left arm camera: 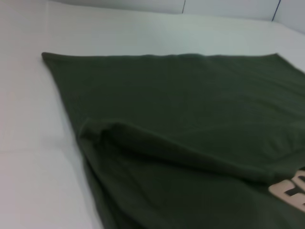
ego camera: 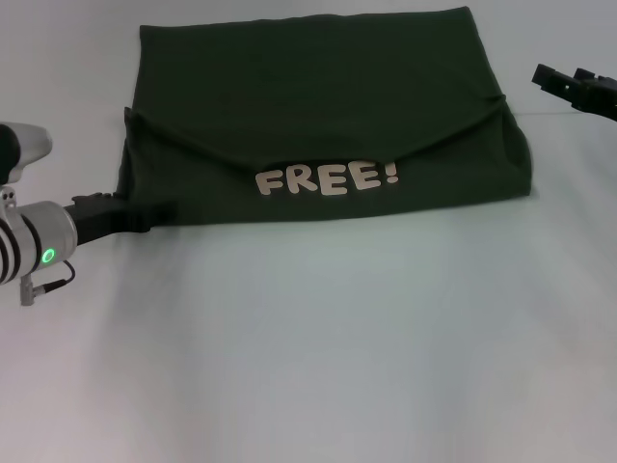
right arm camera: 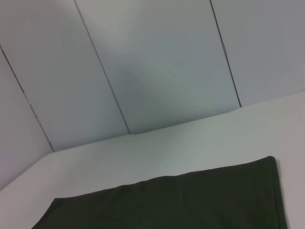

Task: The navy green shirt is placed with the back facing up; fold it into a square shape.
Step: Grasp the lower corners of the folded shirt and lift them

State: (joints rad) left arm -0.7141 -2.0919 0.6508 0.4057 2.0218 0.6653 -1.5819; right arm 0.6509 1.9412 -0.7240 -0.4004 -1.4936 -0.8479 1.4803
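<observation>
1. Head view: the shirt (ego camera: 318,106) lies flat on the far half of the table (ego camera: 318,347), partly folded, with cream "FREE!" lettering (ego camera: 326,179) showing below a curved flap. Expect soft, light, limp cloth that sags and slides; I'd pinch it at a corner or through a doubled edge, not mid-panel. Your left gripper (ego camera: 145,214) sits low at the shirt's near-left corner, its tips dark against the dark cloth, so you can't tell whether it is pinching anything. The right gripper (ego camera: 569,85) hovers clear beyond the shirt's right edge, partly cut off; it is spread open.
2. Left wrist view: you see the folded ridge and a piece of the lettering, but no fingers.
3. Right wrist view: only a far strip of shirt and the wall (right arm camera: 157,62); no fingers show.
</observation>
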